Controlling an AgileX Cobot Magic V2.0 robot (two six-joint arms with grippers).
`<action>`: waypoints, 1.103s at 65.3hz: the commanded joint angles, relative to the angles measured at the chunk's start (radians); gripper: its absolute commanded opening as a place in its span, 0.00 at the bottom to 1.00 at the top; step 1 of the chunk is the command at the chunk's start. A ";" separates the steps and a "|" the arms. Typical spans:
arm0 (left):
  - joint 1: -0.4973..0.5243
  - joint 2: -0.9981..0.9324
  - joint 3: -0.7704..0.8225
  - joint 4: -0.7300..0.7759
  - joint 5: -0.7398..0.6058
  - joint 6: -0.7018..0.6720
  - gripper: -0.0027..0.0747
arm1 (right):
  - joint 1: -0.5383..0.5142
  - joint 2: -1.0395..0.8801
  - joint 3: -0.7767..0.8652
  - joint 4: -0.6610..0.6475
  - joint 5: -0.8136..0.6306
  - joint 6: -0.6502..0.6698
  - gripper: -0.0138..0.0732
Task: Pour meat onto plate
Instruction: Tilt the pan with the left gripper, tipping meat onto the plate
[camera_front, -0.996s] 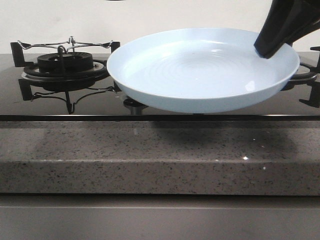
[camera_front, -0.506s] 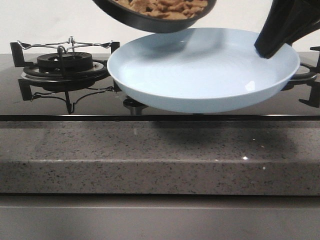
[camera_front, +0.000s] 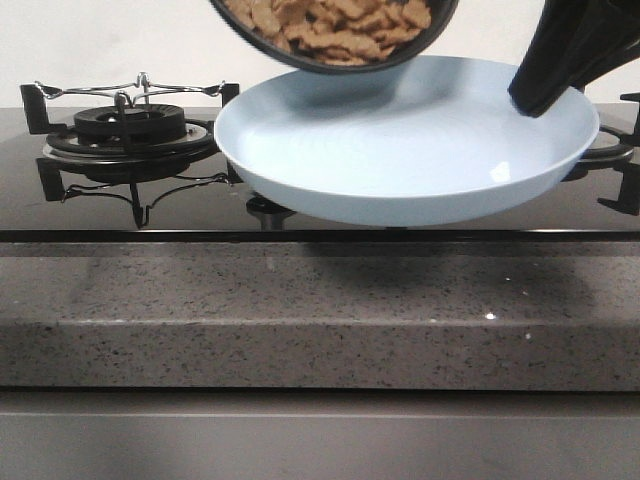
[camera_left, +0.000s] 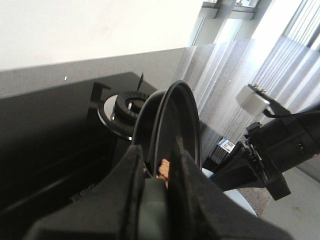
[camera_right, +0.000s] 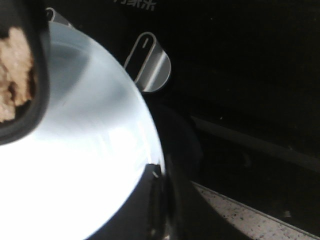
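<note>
— None of the meat (camera_front: 335, 25) is on the plate (camera_front: 400, 150) yet, as far as I can see. All the pieces sit in the black pan (camera_front: 330, 55), which hangs tilted over the plate's rim at about 11 o'clock.

— So the pouring itself is not done?

— I judge it is only starting. The plate's surface looks bare and glossy; I see no piece falling.

— Who holds what?

— The right pincer (camera_front: 548, 98) grips the plate's rim at about 2 o'clock and keeps the plate in the air above the stove (camera_front: 130, 130), not on the desk (camera_front: 300, 300). In the right wrist view its fingers (camera_right: 157, 200) are closed on the rim. The left pincer (camera_left: 162, 177) is clamped on the pan's handle; a bit of meat shows just between its fingers.

— What is left?

— The pan must tilt more, I think, until the heap slides down onto the middle of the plate.
</note>
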 joint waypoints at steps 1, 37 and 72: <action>-0.023 -0.031 -0.055 -0.088 0.005 0.043 0.01 | 0.003 -0.033 -0.024 0.025 -0.036 -0.007 0.08; -0.070 -0.031 -0.064 -0.077 0.011 0.329 0.01 | 0.003 -0.033 -0.024 0.025 -0.036 -0.007 0.08; -0.070 -0.031 -0.066 -0.075 0.121 0.637 0.01 | 0.003 -0.033 -0.024 0.025 -0.036 -0.007 0.08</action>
